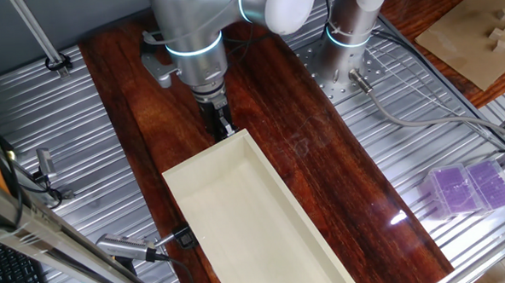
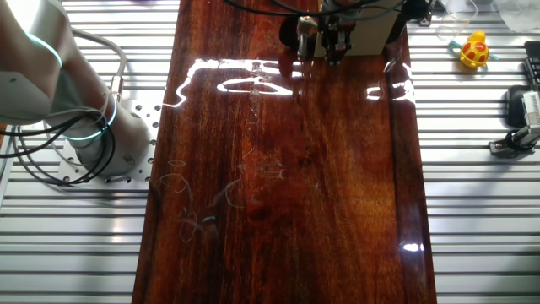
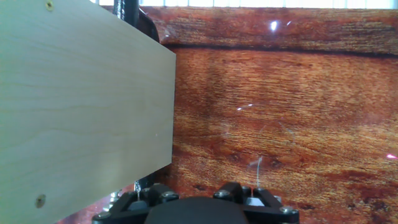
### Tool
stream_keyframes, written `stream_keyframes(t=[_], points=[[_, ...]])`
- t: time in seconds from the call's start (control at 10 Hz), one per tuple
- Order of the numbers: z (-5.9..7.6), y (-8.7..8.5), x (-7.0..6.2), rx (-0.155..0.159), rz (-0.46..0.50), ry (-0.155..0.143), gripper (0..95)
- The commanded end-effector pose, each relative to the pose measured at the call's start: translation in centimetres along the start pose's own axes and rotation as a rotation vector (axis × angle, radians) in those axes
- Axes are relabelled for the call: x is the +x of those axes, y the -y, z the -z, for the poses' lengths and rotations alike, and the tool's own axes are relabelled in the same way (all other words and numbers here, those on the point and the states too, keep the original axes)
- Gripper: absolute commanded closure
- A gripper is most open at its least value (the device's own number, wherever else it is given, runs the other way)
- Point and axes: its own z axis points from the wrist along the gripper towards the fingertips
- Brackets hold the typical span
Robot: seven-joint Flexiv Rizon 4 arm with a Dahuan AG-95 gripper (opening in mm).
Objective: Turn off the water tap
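No water tap shows plainly in any view. A black part pokes out behind the top edge of the pale wooden panel in the hand view; I cannot tell what it is. My gripper hangs just over the far end wall of a long cream wooden box on the dark wood table. Its black fingers are partly open with nothing seen between them. In the other fixed view the gripper is at the top edge beside the box. The hand view shows only the gripper's base, not the fingertips.
A black clamp with a metal handle grips the box's near left side. The arm's base stands beside the table. A purple plastic case and a yellow toy lie on the metal bench off the board.
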Motion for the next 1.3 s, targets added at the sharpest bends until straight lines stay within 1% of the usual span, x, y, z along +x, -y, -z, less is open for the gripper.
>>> stream_keyframes(t=[0.1, 0.3, 0.5, 0.8, 1.3], points=[[0.1, 0.4, 0.2, 0.001, 0.007, -0.003, 38.0], [0.1, 0.8, 0.5, 0.001, 0.014, -0.004, 38.0], [-0.2, 1.1, 1.2, 0.002, 0.019, -0.002, 38.0], [-0.5, 1.2, 1.9, 0.003, 0.016, 0.0, 38.0], [-0.3, 2.0, 2.6, 0.0, 0.036, -0.001, 38.0]])
